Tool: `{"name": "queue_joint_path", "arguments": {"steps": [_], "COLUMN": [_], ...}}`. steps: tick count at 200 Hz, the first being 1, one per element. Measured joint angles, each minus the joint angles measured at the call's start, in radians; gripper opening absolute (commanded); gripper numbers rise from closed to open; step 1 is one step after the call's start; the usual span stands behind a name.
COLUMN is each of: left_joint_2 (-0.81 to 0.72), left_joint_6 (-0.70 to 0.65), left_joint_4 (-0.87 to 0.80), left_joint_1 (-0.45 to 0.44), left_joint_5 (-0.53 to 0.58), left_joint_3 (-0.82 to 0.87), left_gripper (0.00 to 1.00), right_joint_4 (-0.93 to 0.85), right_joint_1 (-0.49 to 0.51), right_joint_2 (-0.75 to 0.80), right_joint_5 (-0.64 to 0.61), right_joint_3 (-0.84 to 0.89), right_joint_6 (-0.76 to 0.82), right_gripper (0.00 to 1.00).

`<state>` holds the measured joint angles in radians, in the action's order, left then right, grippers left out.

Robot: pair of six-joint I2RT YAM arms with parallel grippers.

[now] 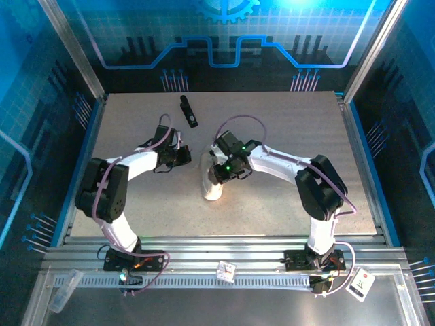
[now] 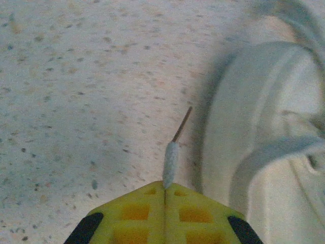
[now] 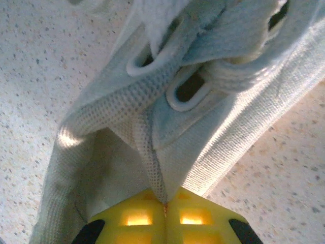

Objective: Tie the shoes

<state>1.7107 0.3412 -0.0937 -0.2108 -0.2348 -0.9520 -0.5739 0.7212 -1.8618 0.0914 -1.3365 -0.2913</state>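
The white sneaker (image 1: pixel 211 182) lies mid-table between the two arms. My left gripper (image 1: pixel 185 157) sits just left of it, shut on the tip of an off-white lace (image 2: pixel 170 161). The lace end and its thin dark aglet stick out past the yellow fingertips (image 2: pixel 137 203), beside the shoe's rounded side (image 2: pixel 254 132). My right gripper (image 1: pixel 221 171) is over the shoe. It is shut on a pinched fold of the mesh upper (image 3: pixel 147 147), at the jaw line (image 3: pixel 165 203). Flat laces (image 3: pixel 238 76) run through the eyelets above the fold.
A small black bar-shaped object (image 1: pixel 189 111) lies at the back of the speckled tabletop (image 1: pixel 285 115), away from both grippers. Metal rails run along the near edge, and blue walls enclose the other three sides.
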Motion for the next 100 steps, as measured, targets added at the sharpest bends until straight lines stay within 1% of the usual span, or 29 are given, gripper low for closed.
{"name": "queue_joint_path", "arguments": {"steps": [39,49,59,77,100], "left_joint_2": [-0.099,-0.108,-0.107,-0.108,-0.108], "left_joint_6": [-0.136,-0.16,-0.176,-0.207,-0.256], "left_joint_4": [0.08,0.086,0.094,0.096,0.065], "left_joint_1": [0.0,0.0,0.0,0.0,-0.006], "left_joint_5": [-0.135,-0.169,-0.194,-0.229,-0.246], "left_joint_3": [0.082,0.087,0.087,0.087,0.071], "left_gripper": [0.0,0.0,0.0,0.0,0.0], "right_joint_4": [-0.081,-0.098,-0.109,-0.125,-0.135], "right_joint_1": [-0.009,-0.009,-0.009,-0.009,-0.009], "right_joint_2": [0.035,0.041,0.043,0.047,0.058], "right_joint_5": [-0.045,-0.055,-0.059,-0.063,-0.066], "right_joint_3": [0.01,0.011,0.011,0.011,0.011], "right_joint_6": [0.064,0.074,0.082,0.092,0.094], "right_gripper": [0.0,0.04,0.1,0.16,0.17]}}
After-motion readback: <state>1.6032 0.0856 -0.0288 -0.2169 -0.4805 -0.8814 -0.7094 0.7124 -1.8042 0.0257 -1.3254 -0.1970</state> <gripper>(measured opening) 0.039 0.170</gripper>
